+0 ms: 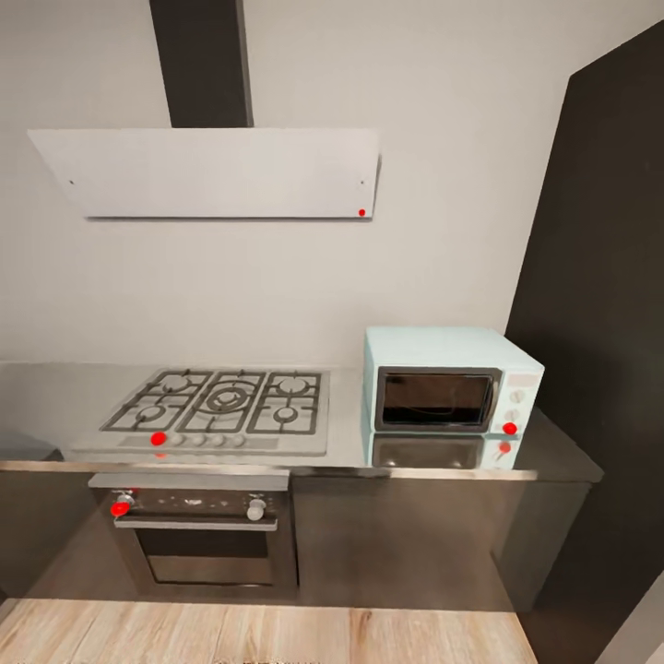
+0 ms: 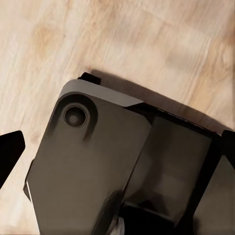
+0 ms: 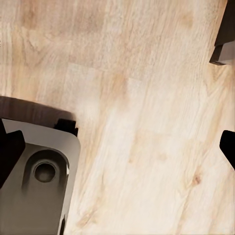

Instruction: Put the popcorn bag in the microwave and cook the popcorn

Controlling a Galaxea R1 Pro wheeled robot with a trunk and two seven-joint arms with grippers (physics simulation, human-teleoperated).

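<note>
Head view: facing kitchen wall, microwave (image 1: 452,403) at about 4 o'clock of frame centre, standing on countertop (image 1: 346,433), door shut, dark glass, two knobs on side panel. Gas hob (image 1: 221,403) at 8 o'clock, just beside microwave's left. Oven (image 1: 195,530) below hob, white hood (image 1: 207,172) at 11 o'clock, tall dark cabinet (image 1: 599,304) at 3 o'clock. No popcorn bag on visible stretch of worktop; location cannot tell. Probably further along counter, off frame.

Left wrist view: pointing down at wood floor (image 2: 147,44), dark grey robot base (image 2: 93,166) below. Black fingertip of left gripper (image 2: 10,152) at 9 o'clock edge, other finger hard to make out; jaw state cannot tell.

Right wrist view: same wood floor, base corner at 7 o'clock. Right gripper (image 3: 117,147) fingertips at far 9 and 3 o'clock edges, wide apart, nothing between.

Judgement: approach or search phase, nothing grasped yet. Microwave sits right of centre, so right arm likely nearer to door. Bag direction from jaws and its axis unknown until found. Head view alone gives appliances; wrist views alone give finger state.
</note>
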